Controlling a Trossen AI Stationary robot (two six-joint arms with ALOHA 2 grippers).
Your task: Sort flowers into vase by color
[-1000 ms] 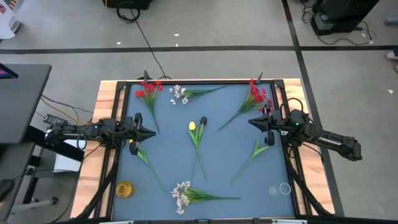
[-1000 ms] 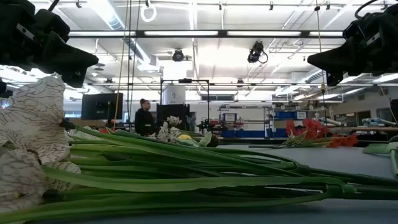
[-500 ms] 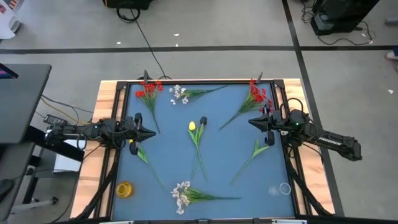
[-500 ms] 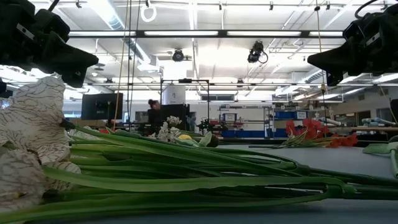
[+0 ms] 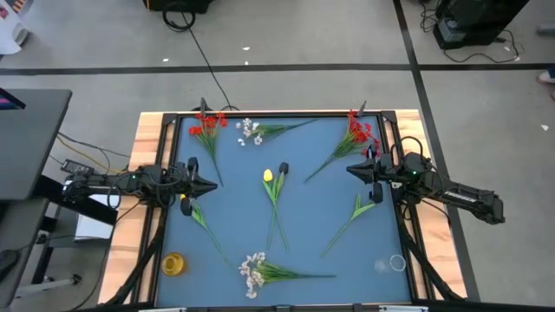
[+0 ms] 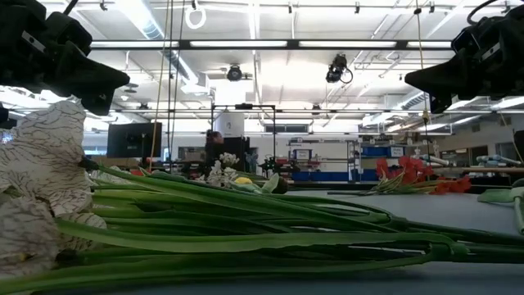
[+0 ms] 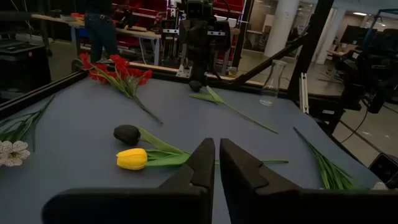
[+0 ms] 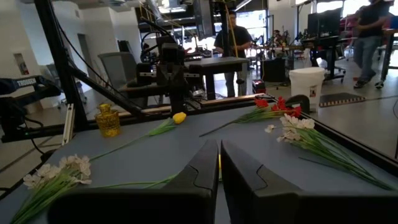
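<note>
Altogether eight stems lie loose on the blue table (image 5: 303, 208): two red flowers, one at the far left corner (image 5: 206, 126) and one at the far right (image 5: 357, 133); two white sprays, one far (image 5: 251, 132) and one near the front edge (image 5: 255, 270); and four tulips, two at the centre (image 5: 268, 177), one by the left hand (image 5: 186, 206) and one by the right hand (image 5: 375, 192).

Two vases stand at the front corners, a yellow vase (image 5: 173, 263) on the left and a clear glass vase (image 5: 396, 263) on the right; neither holds a flower.

The left hand (image 5: 208, 185) hovers at the left edge with fingers nearly together, holding nothing; the right hand (image 5: 354, 169) does likewise at the right edge.

The low view and both wrist views show people (image 8: 231, 38) in the room; the left wrist view shows a dark bud (image 7: 127, 133) beside the centre tulip.
</note>
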